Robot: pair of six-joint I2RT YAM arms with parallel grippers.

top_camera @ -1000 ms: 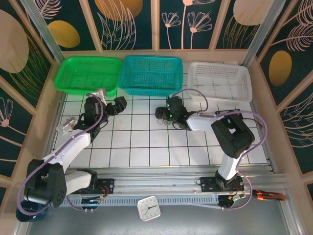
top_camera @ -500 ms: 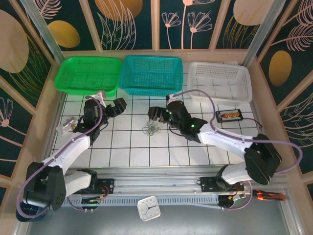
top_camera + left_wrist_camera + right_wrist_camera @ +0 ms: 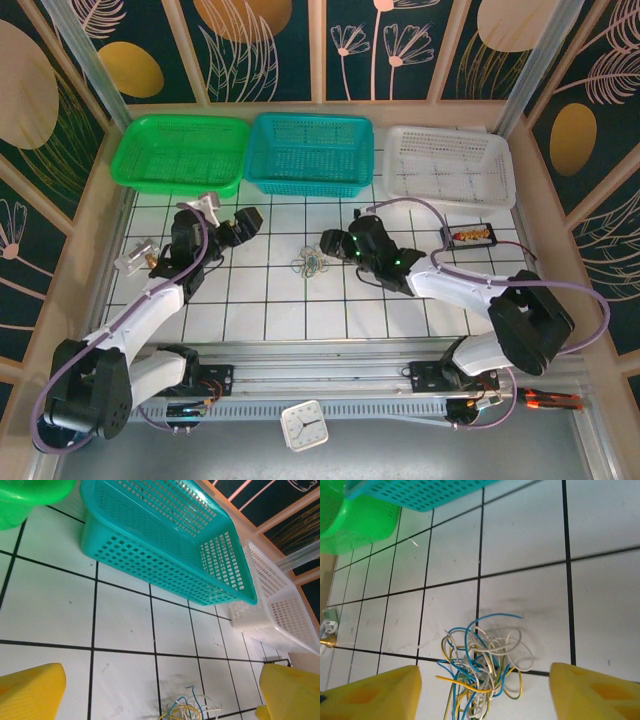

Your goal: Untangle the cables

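Right wrist: cables form a loose blue, yellow, white tangle.

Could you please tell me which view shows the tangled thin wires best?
The right wrist view: the tangle of thin blue, white and yellow wires appears large, strands separable. The top external view shows the tangle tiny; the left wrist view crops it.

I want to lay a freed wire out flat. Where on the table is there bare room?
Bare tiles lie between the cables and the near rail, and in the strip before the teal basket. It is crowded at the tangle, with the right gripper beside it, and around the black box.
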